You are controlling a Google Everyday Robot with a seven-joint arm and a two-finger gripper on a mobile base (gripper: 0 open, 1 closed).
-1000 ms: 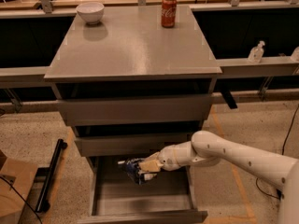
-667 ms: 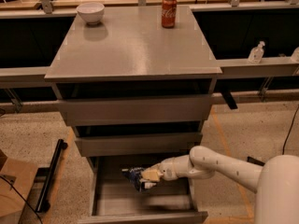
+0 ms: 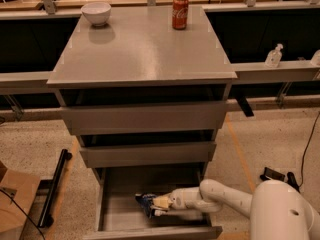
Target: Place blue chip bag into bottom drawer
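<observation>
Bag [image 3: 146, 203] and gripper [image 3: 159, 206] meet low inside the bottom drawer [image 3: 119, 211], which stands pulled out from the cabinet [image 3: 145, 54]. The gripper comes in from the right on a white arm [image 3: 225, 200] that crosses the drawer's right side, and it points left toward the drawer's middle. Its fingers [image 3: 161, 201] are drawn narrow on the bag's right end, one pale finger above and one below.

The bag juts out to the left of the fingertips, dark blue with light markings. It sits close over the drawer floor, near the middle and nearer the front panel than the back wall. Whether it touches the floor I cannot tell. To the bag's left the drawer floor is bare grey.

Above, the middle drawer [image 3: 147, 154] and the top drawer [image 3: 145, 118] show dark gaps above their grey fronts. On the cabinet top a white bowl [image 3: 96, 12] stands at the back left and a red can [image 3: 180, 12] upright at the back, right of centre, the two well apart. The robot's white body [image 3: 285, 214] fills the lower right corner. A cardboard box [image 3: 15, 199] lies on the floor at the left, with a black bar [image 3: 55, 186] between it and the cabinet.
</observation>
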